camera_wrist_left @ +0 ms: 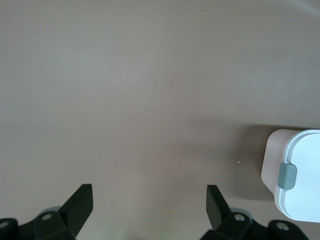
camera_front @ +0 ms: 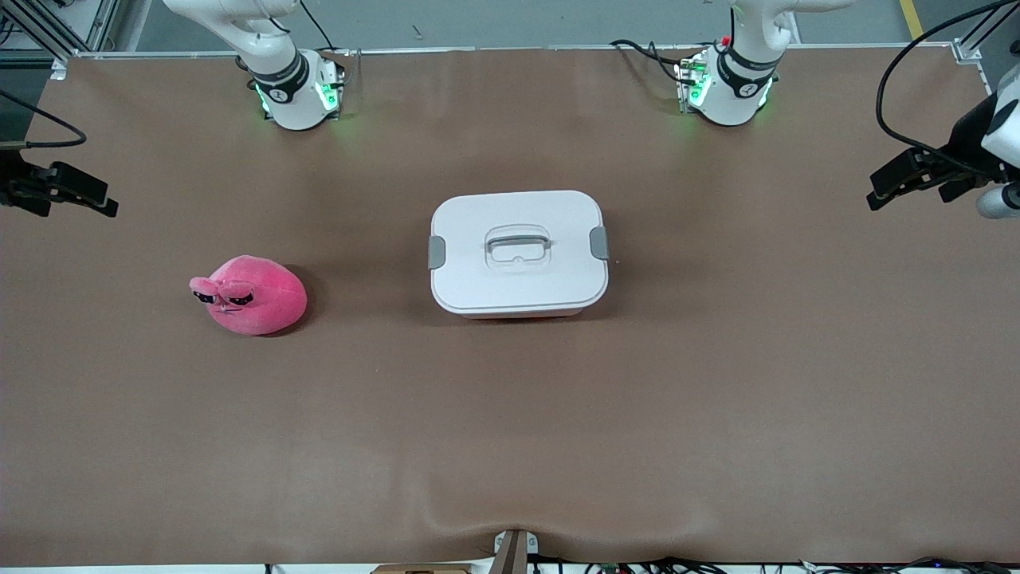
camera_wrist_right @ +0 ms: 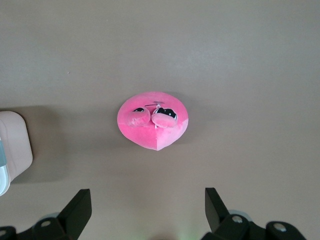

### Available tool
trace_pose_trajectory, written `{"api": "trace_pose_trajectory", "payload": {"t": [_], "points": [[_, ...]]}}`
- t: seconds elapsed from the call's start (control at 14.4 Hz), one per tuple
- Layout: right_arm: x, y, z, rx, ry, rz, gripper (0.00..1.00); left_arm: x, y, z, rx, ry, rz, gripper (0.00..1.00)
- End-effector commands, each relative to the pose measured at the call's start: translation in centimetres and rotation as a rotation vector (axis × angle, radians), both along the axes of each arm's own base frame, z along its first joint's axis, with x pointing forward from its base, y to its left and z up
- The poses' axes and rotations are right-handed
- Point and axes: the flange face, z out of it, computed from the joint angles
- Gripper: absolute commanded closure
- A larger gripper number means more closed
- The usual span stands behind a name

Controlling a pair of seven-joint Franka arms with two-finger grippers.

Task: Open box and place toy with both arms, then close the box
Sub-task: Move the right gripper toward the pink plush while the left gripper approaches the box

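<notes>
No brand name, label or legible writing can be made out on the box [camera_front: 518, 253], on the toy [camera_front: 250, 295] or on the brown table [camera_front: 510, 430]; only small dark marks, too small to be read, are seen on the black bands of the two arm bases.

The box is set near the middle of the table with its white lid [camera_front: 518, 263] on, the recessed centre handle [camera_front: 518, 245] facing up, and one grey clip [camera_front: 437, 252] at each short side (the second clip [camera_front: 599, 242] toward the left arm's end). The toy lies on the table toward the right arm's end, well apart from the box and slightly nearer to the front camera, with bare cloth between the two.

The left gripper [camera_wrist_left: 150, 200] is held over bare table at the left arm's end, its fingers [camera_wrist_left: 80, 202] spread wide apart with nothing between them. In the left wrist view one corner of the box [camera_wrist_left: 295, 175] with a grey clip is seen off to the side of the fingers, outside their gap; open cloth lies ahead of the fingertips.

The right gripper [camera_wrist_right: 148, 202] is held over the table at the right arm's end, its fingers [camera_wrist_right: 80, 205] likewise wide apart and empty. In the right wrist view the toy [camera_wrist_right: 153, 120] is seen ahead of the fingertips, roughly in line with the gap between them, and a corner of the box shows at the picture's edge, outside the fingers.

The table's edges are well apart from both objects on every side.
</notes>
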Motion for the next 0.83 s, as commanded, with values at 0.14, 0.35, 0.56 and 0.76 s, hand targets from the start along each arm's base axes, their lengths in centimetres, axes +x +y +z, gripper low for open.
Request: {"api": "trace_pose_trajectory", "payload": {"t": [0.14, 0.35, 0.56, 0.76], "points": [[0.0, 0.1, -0.2, -0.003, -0.003, 0.007, 0.00, 1.2, 0.7, -0.5, -0.004, 0.017, 0.057, 0.00], [0.0, 0.1, -0.4, -0.001, -0.007, 0.033, 0.00, 1.2, -0.8, -0.4, -0.013, 0.016, 0.161, 0.00], [0.3, 0.1, -1.2, 0.000, -0.019, 0.063, 0.00, 1.4, -2.5, -0.9, -0.012, 0.026, 0.241, 0.00], [0.3, 0.7, -1.4, 0.000, -0.016, 0.073, 0.00, 1.1, -5.0, -1.0, -0.011, 0.030, 0.339, 0.00]]}}
